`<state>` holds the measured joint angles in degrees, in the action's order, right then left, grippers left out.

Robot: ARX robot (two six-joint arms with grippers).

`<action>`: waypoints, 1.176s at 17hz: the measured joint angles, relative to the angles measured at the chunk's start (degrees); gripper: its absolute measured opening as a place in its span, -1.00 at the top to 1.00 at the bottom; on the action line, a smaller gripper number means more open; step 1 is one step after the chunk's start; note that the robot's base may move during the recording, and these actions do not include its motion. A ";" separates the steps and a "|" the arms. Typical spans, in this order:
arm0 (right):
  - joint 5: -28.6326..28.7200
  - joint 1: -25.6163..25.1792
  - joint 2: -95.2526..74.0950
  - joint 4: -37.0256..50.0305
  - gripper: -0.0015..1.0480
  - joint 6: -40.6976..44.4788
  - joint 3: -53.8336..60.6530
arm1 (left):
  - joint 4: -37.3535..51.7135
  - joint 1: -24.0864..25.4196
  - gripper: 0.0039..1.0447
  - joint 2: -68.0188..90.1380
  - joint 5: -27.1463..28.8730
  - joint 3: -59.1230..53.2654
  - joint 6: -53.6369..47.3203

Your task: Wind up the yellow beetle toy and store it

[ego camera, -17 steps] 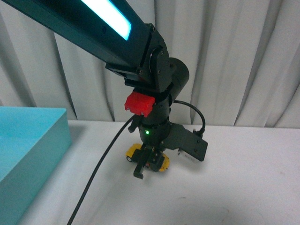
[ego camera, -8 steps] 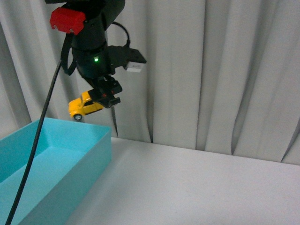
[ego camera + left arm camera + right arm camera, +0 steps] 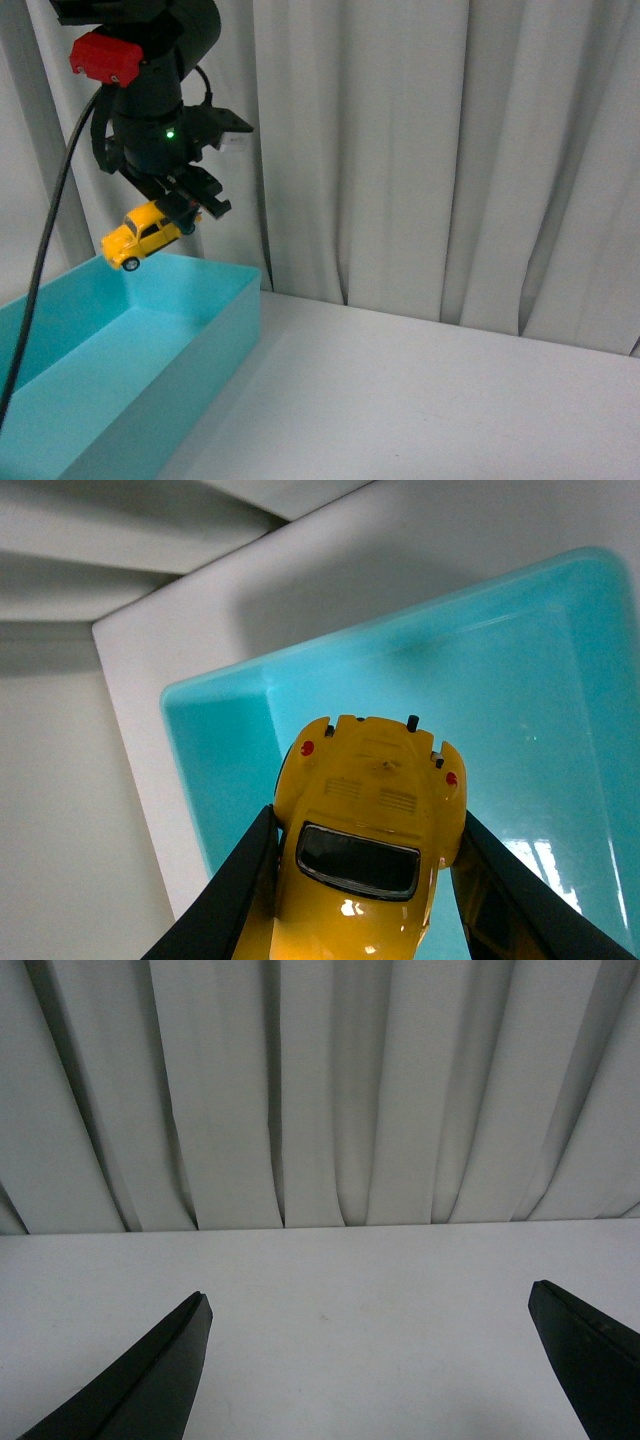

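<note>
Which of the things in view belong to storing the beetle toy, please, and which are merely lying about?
Belonging to the job:
- yellow beetle toy, held in the air
- left pincer, shut on the toy
- turquoise box beneath it, probably the store

Just there:
- right pincer, open and empty
- white table
- white curtain

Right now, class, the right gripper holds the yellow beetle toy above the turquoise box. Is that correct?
No. The left gripper holds the yellow beetle toy above the turquoise box, as the left wrist view shows; the right gripper is open and empty in the right wrist view.
</note>
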<state>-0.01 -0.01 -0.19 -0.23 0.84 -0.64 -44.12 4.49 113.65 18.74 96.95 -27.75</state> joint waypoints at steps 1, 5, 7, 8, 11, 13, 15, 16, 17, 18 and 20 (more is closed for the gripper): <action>0.00 0.00 -0.02 0.00 -0.87 0.00 0.00 | 0.02 0.33 0.19 0.00 0.37 -0.02 0.63; -0.02 0.00 0.00 0.00 -0.87 0.00 0.00 | 0.17 1.16 0.19 0.28 0.33 -0.11 2.27; 0.00 0.00 0.00 0.00 -0.87 0.00 0.00 | 0.17 1.42 0.19 0.50 0.46 -0.11 2.71; 0.00 0.00 0.00 0.00 -0.87 0.00 0.00 | 0.24 1.64 0.19 0.74 0.52 -0.11 3.30; -0.02 0.00 0.00 0.00 -0.87 0.00 0.00 | 0.61 2.16 0.19 1.64 0.39 -0.13 4.07; 0.00 0.00 0.00 0.00 -0.87 0.00 0.00 | 1.25 2.78 0.19 3.19 0.28 -0.59 5.57; 0.00 0.00 0.00 0.00 -0.87 0.00 0.00 | 3.58 4.35 0.19 5.73 0.39 -2.75 6.51; -0.02 0.00 0.00 0.00 -0.87 0.00 0.00 | 7.58 6.16 0.19 6.21 0.33 -5.64 5.66; -0.02 0.00 0.00 0.00 -0.87 0.00 0.00 | 7.80 7.02 0.19 7.19 1.40 -7.69 4.83; -0.02 0.00 0.00 0.00 -0.87 0.00 0.00 | 7.98 7.26 0.19 7.56 1.62 -8.44 4.79; -0.02 0.00 0.00 0.00 -0.87 0.00 0.00 | 7.04 7.34 0.19 8.13 1.55 -9.01 4.85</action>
<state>-0.03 -0.01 -0.19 -0.23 0.84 -0.64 -37.08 11.84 121.78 20.29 87.94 -22.90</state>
